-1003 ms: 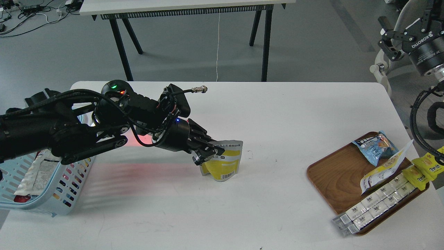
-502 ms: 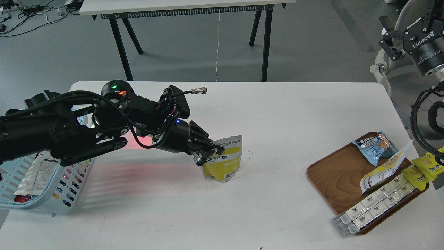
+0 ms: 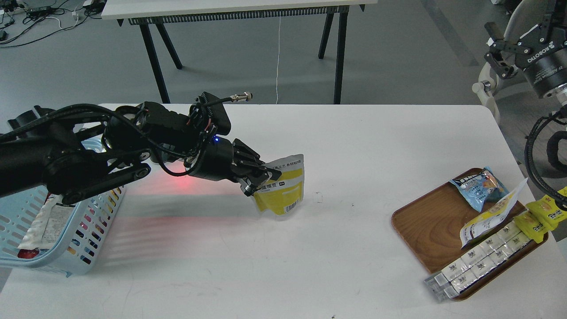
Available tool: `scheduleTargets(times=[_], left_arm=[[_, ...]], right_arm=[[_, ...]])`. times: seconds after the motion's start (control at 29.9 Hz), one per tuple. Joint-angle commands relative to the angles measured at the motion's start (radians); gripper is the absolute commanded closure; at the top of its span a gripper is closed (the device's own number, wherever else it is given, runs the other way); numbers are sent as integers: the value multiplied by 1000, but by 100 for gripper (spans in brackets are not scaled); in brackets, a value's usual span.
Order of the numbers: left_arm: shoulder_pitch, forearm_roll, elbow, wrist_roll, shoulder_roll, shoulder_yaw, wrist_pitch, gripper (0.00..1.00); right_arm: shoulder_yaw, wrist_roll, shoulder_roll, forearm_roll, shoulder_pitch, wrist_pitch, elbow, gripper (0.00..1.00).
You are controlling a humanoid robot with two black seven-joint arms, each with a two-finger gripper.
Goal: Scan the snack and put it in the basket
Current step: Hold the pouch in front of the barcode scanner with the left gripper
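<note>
My left gripper [image 3: 261, 179] is shut on the top left corner of the snack [image 3: 281, 188], a yellow pouch with a white top band and a small barcode at its lower edge. The pouch hangs upright just above the middle of the white table [image 3: 336, 141]. The light-blue slotted basket [image 3: 57, 248] stands at the table's left edge, partly hidden under my left arm, with a white pouch inside it. My right gripper [image 3: 500, 53] is raised off the table at the top right; its fingers are spread and hold nothing.
A brown wooden tray [image 3: 425, 221] at the right holds a light-blue pouch [image 3: 478, 186], a white-and-yellow pouch [image 3: 489, 219] and several small white packets [image 3: 478, 261]. Yellow packets [image 3: 538, 219] lie at its right edge. A second table [image 3: 239, 9] stands behind.
My left arm has lifted and drawn back to the left, carrying the snack up and slightly left off the table. The right arm has barely moved.
</note>
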Motion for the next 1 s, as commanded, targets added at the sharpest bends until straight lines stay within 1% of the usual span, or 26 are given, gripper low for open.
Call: scheduleTargets(times=[0.0, 0.2, 0.4, 0.53, 0.97], left_arm=[[-13, 3, -2, 0, 39, -3, 2, 100], [-51, 22, -9, 0, 137, -29, 5, 100], [-55, 37, -23, 0, 214, -67, 7, 100], [-53, 37, -43, 0, 240, -69, 7, 100], [-48, 100, -29, 0, 261, -67, 5, 100]], right_arm=[[-1, 0, 0, 0, -2, 0, 0, 1], [0, 0, -2, 0, -10, 0, 0, 1], [0, 0, -3, 0, -10, 0, 2, 1], [8, 0, -3, 0, -10, 0, 2, 1], [10, 0, -2, 0, -10, 0, 2, 1]])
